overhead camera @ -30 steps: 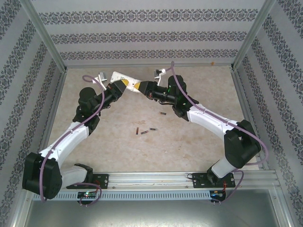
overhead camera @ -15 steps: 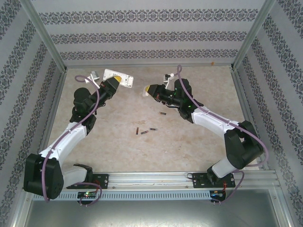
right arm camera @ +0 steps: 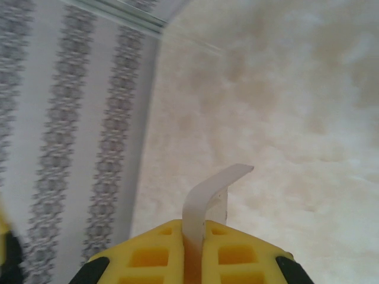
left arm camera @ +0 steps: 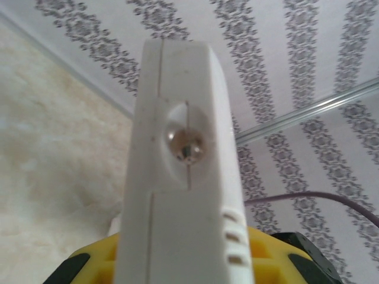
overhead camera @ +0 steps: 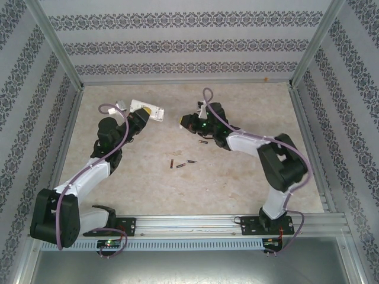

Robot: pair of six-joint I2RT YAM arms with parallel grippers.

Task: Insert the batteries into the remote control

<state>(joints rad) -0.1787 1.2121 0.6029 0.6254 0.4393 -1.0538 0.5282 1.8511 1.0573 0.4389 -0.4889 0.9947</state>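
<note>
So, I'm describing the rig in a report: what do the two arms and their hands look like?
The left arm and right arm have white link shells between black joints. The left hand and right hand are yellow with waffle-like recesses and black trim. A purple cable loops along each.

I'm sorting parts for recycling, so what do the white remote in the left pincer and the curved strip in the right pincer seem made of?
The white remote is likely moulded plastic, matte and opaque, going by its seam lines and vent slots. The curved strip is probably thin plastic: milky, slightly translucent, and bent smoothly without a crease.
</note>
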